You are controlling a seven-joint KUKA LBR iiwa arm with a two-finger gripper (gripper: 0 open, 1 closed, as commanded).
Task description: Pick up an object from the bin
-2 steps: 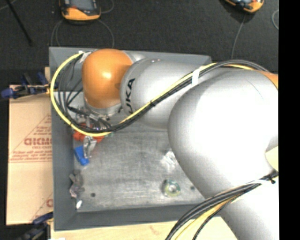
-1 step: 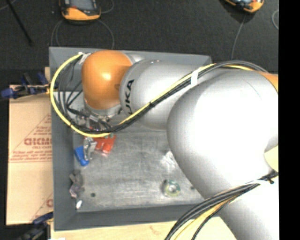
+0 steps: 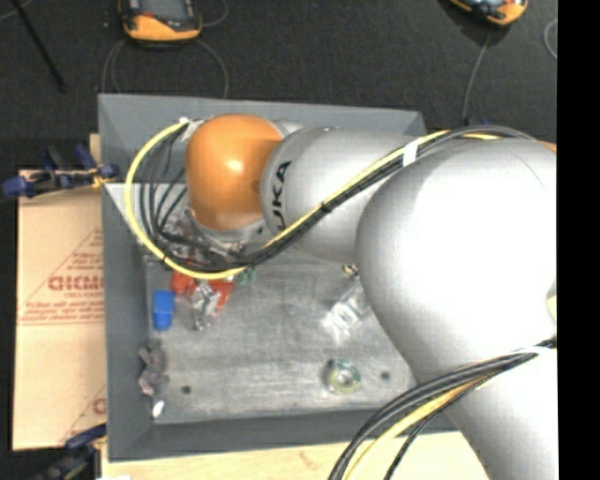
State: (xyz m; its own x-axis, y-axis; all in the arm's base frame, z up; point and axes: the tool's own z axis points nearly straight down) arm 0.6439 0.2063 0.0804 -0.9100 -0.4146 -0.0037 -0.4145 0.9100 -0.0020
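Two small things lay near the bin's (image 3: 118, 319) front: a clear round piece (image 3: 342, 377) and a grey lump (image 3: 150, 367). Farther back, at the left, the gripper (image 3: 208, 298) hung over a red piece (image 3: 183, 284) beside a blue block (image 3: 162, 310); whether it was clenched or released, I could not tell.

Nothing fancy around the setup: a dark, almost black carpet-like floor (image 3: 309, 66). Two orange-and-black plastic gadgets sat at the far edge, one left (image 3: 161, 21), one right (image 3: 492, 7), with thin grey cables (image 3: 224, 75) trailing off them.
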